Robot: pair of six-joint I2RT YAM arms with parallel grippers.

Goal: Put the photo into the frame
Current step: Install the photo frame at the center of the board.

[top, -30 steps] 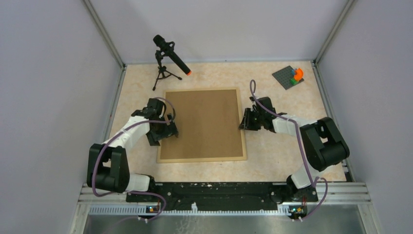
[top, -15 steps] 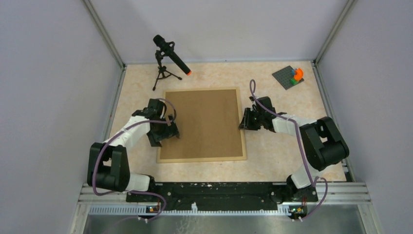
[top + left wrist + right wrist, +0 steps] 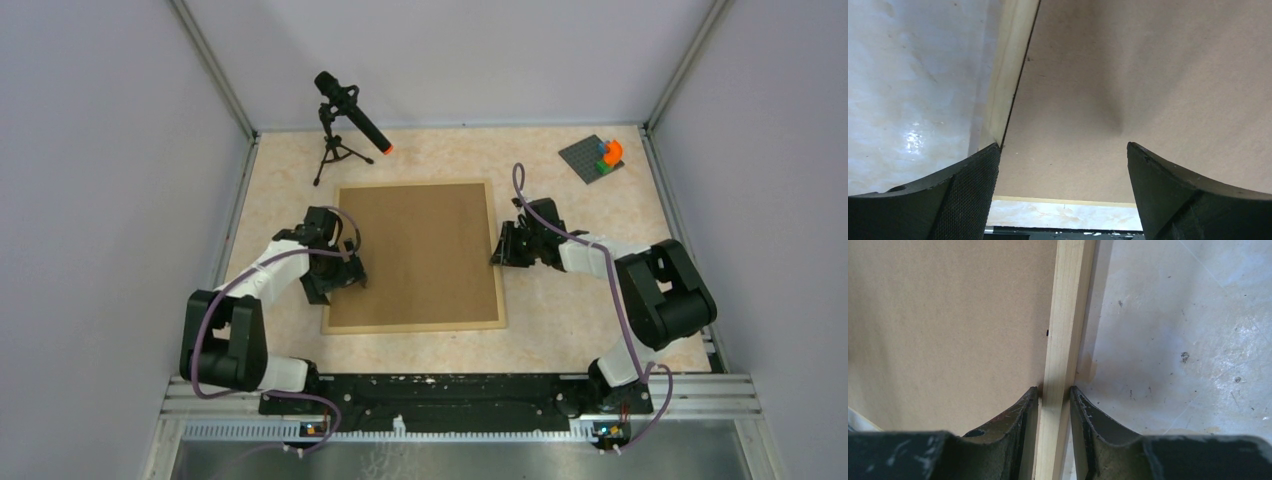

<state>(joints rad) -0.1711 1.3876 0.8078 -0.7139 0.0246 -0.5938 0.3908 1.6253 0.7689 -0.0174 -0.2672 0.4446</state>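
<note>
Wide-apart left gripper (image 3: 1062, 146) over brown backing board (image 3: 1128, 75), light wooden frame (image 3: 1009, 75) alongside

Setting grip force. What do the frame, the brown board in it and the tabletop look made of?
Frame: pale bare-looking wood, faint straight grain, matte. Brown board: probably fibreboard or hardboard, even fine speckle, matte, no grain. Tabletop: marbled pattern with glare, likely glossy laminate; cannot confirm.

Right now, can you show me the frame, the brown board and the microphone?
frame (image 3: 1069, 315), right wrist view, its wooden side strip.
brown board (image 3: 415, 255), top view, its middle.
microphone (image 3: 354, 114), top view, its black body.
</note>
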